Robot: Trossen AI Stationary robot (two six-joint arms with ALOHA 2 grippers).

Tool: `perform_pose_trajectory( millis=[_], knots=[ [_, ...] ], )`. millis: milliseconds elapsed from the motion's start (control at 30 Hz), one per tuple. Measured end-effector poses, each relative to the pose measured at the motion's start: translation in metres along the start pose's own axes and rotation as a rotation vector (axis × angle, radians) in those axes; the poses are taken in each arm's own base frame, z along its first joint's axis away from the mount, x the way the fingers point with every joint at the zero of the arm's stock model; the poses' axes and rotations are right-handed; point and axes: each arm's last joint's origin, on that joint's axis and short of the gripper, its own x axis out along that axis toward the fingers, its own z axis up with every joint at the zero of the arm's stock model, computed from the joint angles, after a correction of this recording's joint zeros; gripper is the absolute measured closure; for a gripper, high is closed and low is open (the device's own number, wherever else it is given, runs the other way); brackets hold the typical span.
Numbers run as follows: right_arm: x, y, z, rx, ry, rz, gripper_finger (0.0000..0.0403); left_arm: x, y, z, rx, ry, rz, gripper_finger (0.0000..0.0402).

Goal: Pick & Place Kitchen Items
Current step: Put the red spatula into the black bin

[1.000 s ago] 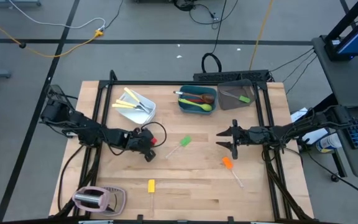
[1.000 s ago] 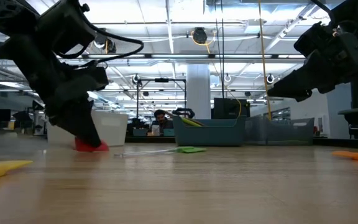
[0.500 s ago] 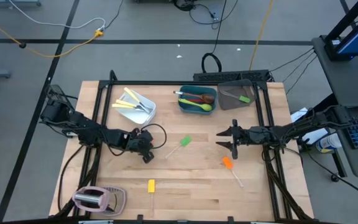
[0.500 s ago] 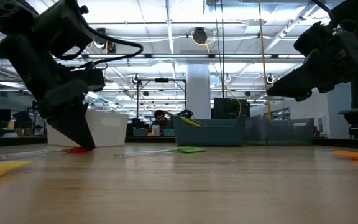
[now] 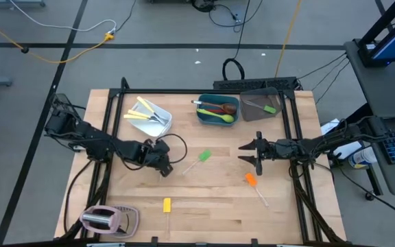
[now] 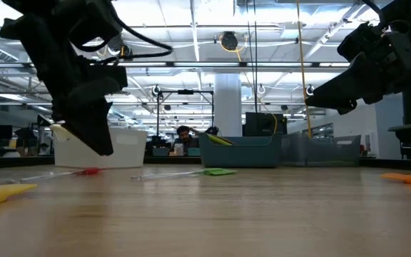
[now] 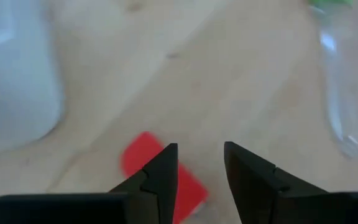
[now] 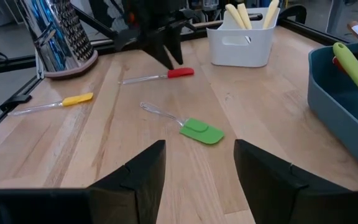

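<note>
A red spatula (image 8: 179, 73) with a clear handle lies flat on the wooden table (image 5: 211, 206), left of the middle. Its red head (image 7: 146, 163) shows just under my left gripper (image 7: 201, 177), which hangs open a little above it and slants down without touching it (image 6: 103, 146). My right gripper (image 5: 252, 156) stands open and level over the table's right half, with nothing between its fingers (image 8: 199, 180). A green spatula (image 5: 202, 158) lies between the two grippers. An orange spatula (image 5: 252, 180) and a yellow spatula (image 5: 166, 204) lie nearer the front.
Along the far edge stand a white tub (image 5: 151, 116) with yellow-handled knives, a teal tub (image 5: 218, 111) with spoons and a grey tub (image 5: 260, 103) with a green spatula. A metal box grater with a pinkish base (image 5: 108, 219) sits at the near left corner.
My left gripper was shut on the red spatula's head at the table. It has opened, let go and risen clear, tipping more steeply downward. The red spatula stays flat on the table.
</note>
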Motion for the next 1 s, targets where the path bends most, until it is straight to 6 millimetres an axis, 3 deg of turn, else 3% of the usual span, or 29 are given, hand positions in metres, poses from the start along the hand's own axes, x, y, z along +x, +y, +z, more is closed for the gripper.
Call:
perform_pose_trajectory(
  millis=[167,267,600,1000],
  knots=[
    [0.000,0.000,0.000,-0.001,0.002,0.000,0.0220,0.004,0.010,-0.003,-0.304,-0.014,0.079,0.0266],
    [0.000,0.000,0.000,-0.003,0.002,0.000,0.0220,0.010,0.015,-0.011,-0.371,0.003,0.116,0.0266],
    [0.000,0.000,0.000,-0.007,-0.001,0.000,0.0220,0.023,0.016,-0.015,-0.425,0.002,0.134,0.0253],
    [0.000,0.000,0.001,-0.007,-0.005,0.001,0.0220,0.024,0.018,-0.015,-0.397,0.067,0.128,0.0163]
  ],
)
